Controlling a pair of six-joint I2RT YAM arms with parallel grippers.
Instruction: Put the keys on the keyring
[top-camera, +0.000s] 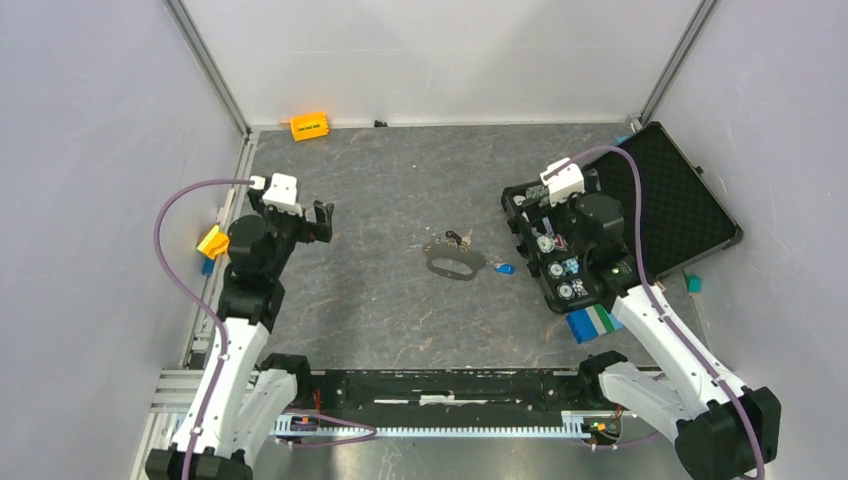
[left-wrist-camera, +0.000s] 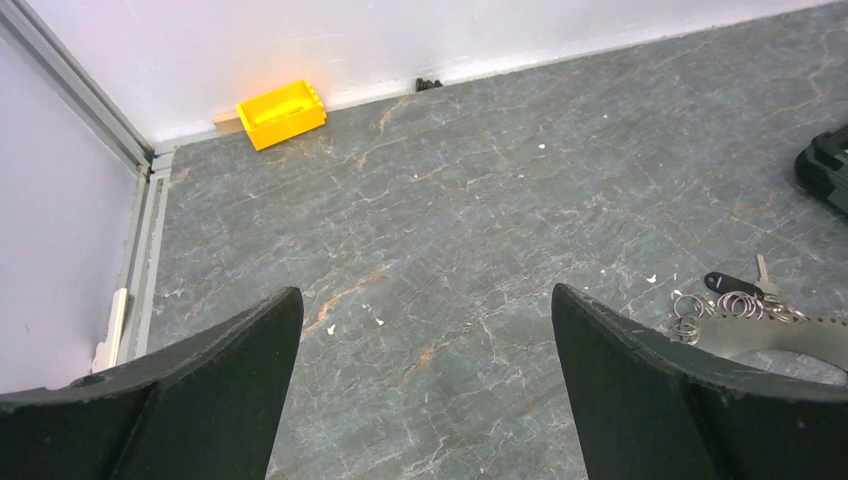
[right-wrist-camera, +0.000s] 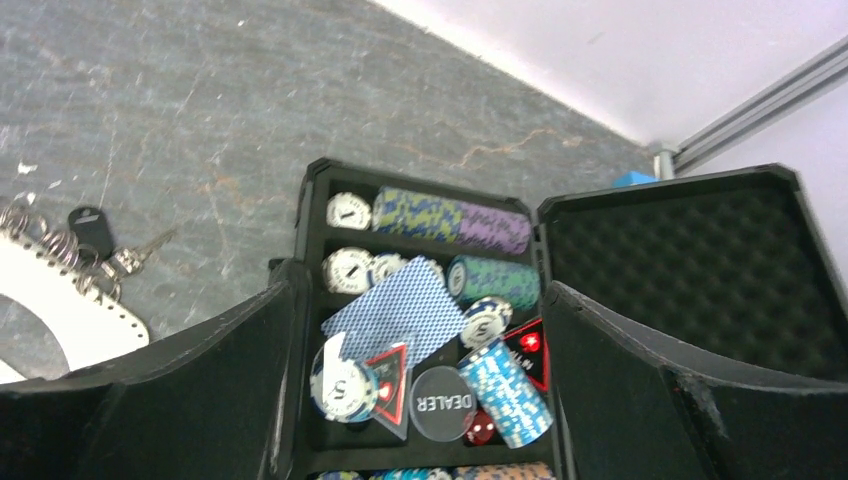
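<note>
Broadly, the grey table (top-camera: 380, 320) offers bare room across its left half, its middle and along its near edge, and walls (top-camera: 100, 200) close its far, left and right edges. An open black case (top-camera: 690, 200) fills the right edge up toward the far-right corner, its foam-lined lid laid back.

The left gripper (top-camera: 295, 215) hangs near the left edge, its fingers spread wide with nothing between them. The right gripper (top-camera: 535, 215) hangs over the case's tray, equally wide apart and empty.

The keyring (top-camera: 455, 263) lies flat near the middle of the table, well apart from both grippers. A blue-and-white block (top-camera: 592, 323) lies at the near end of the case, and a yellow bin (top-camera: 309, 126) sits against the far edge near the far-left corner. The blue-tagged key (top-camera: 505, 268) lies just beside the keyring, on the case side.

The right wrist view shows the tray's contents: poker chips (right-wrist-camera: 440, 215), a blue-backed card (right-wrist-camera: 400, 310) and a dealer button (right-wrist-camera: 440, 400). The left wrist view shows the black-headed key (left-wrist-camera: 720, 282) at the keyring's far, wavy edge, among small split rings (left-wrist-camera: 735, 303). The blue-tagged key appears only from above.
</note>
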